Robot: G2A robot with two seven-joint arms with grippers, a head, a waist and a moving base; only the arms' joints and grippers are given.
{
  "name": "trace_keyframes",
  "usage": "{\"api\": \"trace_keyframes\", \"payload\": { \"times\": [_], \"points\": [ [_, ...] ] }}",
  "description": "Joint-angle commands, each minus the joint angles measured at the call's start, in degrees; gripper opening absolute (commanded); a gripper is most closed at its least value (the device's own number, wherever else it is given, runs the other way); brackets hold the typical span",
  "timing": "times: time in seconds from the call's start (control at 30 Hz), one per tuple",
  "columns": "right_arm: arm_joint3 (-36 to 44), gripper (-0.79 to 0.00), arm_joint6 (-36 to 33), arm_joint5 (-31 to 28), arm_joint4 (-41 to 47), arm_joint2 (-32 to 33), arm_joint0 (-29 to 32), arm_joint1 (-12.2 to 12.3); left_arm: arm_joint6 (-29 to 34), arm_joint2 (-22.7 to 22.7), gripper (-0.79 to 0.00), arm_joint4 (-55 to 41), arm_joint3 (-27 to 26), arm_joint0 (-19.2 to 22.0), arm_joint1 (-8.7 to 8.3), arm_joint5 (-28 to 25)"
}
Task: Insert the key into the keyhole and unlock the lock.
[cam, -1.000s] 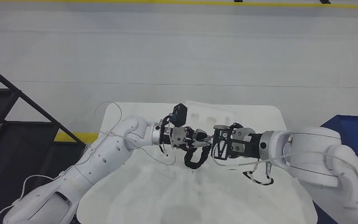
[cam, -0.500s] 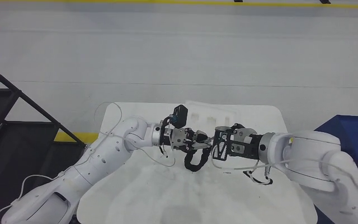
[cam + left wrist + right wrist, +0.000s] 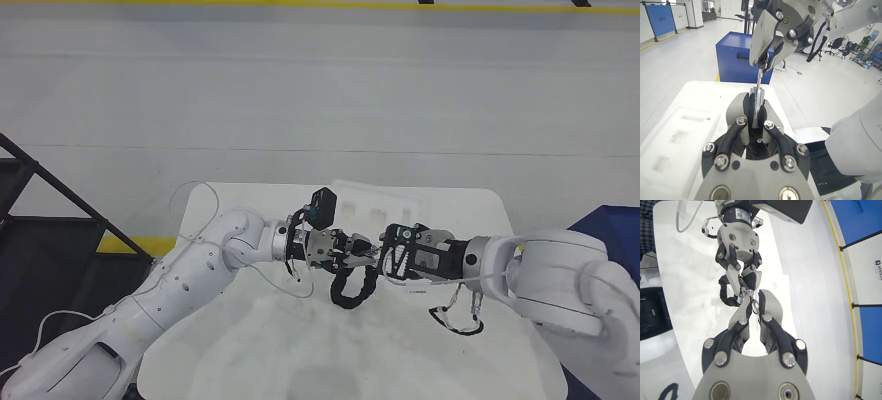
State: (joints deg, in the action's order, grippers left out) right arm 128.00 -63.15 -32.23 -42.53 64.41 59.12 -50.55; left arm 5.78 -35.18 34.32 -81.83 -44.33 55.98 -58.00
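Observation:
My left gripper (image 3: 348, 250) (image 3: 755, 103) is shut on the lock, gripping its silver cylinder (image 3: 757, 102) above the white table (image 3: 240, 340). The lock's black cable loop (image 3: 350, 285) (image 3: 724, 296) hangs below the cylinder. Facing it, my right gripper (image 3: 384, 256) (image 3: 755, 306) is shut on the key (image 3: 760, 75). The key's tip sits in the keyhole on the cylinder's end face (image 3: 748, 292). A small key ring (image 3: 755, 307) shows between the right fingers. In the right wrist view the left gripper (image 3: 745, 285) points straight at the camera.
A white foam tray (image 3: 375, 205) (image 3: 677, 130) with rectangular recesses lies on the table's far side. A blue cabinet (image 3: 734, 56) stands beyond the table's end. A loose black cable (image 3: 455, 318) dangles under the right wrist.
The right gripper has stayed about as far from the left gripper with the key, and its wrist has turned a little. The left arm has kept still.

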Motion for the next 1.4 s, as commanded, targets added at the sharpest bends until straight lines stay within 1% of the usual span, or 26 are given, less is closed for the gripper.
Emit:
{"api": "trace_keyframes", "payload": {
  "times": [0.0,0.2,0.33,0.37,0.4,0.43,0.47,0.63,0.7,0.83,1.07,1.2,1.37],
  "points": [
    [-0.5,-0.785,-0.2,1.5,1.7,0.1,0.1,0.0,-0.1,0.1,-0.785,0.2,0.0,0.0,0.01,0.0],
    [-1.9,-0.785,0.0,6.5,6.5,0.7,0.4,0.0,-0.8,0.0,-0.785,1.5,-0.1,0.0,0.07,0.0],
    [-2.3,-0.785,0.3,8.4,8.0,1.1,0.7,0.0,-1.2,0.0,-0.785,2.3,-0.2,-0.1,0.14,0.0],
    [-2.4,-0.77,0.5,8.8,8.5,1.1,0.8,0.0,-1.3,0.0,-0.785,2.4,-0.2,-0.1,0.16,0.0],
    [-2.7,-0.483,0.6,9.2,9.4,1.2,1.0,0.0,-1.4,0.0,-0.785,2.6,-0.2,-0.1,0.17,0.0],
    [-2.9,-0.123,0.6,9.4,10.0,1.3,1.0,0.0,-1.5,0.0,-0.785,2.7,-0.1,-0.2,0.17,0.0],
    [-3.2,0.0,0.8,9.6,10.8,1.3,1.1,0.0,-1.5,0.0,-0.785,2.9,-0.1,-0.2,0.18,0.0],
    [-3.9,0.0,1.7,10.1,12.8,2.4,1.7,0.1,-1.5,-0.6,-0.785,4.6,1.0,-0.2,0.11,0.0],
    [-3.8,0.0,2.0,10.1,13.0,3.1,2.2,0.2,-1.5,-1.2,-0.785,7.3,1.5,-0.1,0.09,0.0],
    [-3.6,0.0,2.6,9.7,13.4,4.5,3.6,0.5,-3.2,-2.1,-0.785,11.4,3.4,-1.5,0.2,0.2],
    [-3.5,0.0,4.0,8.4,14.4,6.0,5.7,0.8,0.6,-1.9,-0.785,20.8,5.6,-1.8,0.49,2.1],
    [-3.7,0.0,4.5,8.0,14.5,6.1,6.5,0.9,3.4,-0.6,-0.785,24.8,6.9,-1.5,1.16,3.9],
    [-4.6,0.0,5.2,7.2,14.5,5.8,6.9,1.0,4.7,1.8,-0.785,28.3,10.1,-0.8,2.63,4.8]
  ]
}}
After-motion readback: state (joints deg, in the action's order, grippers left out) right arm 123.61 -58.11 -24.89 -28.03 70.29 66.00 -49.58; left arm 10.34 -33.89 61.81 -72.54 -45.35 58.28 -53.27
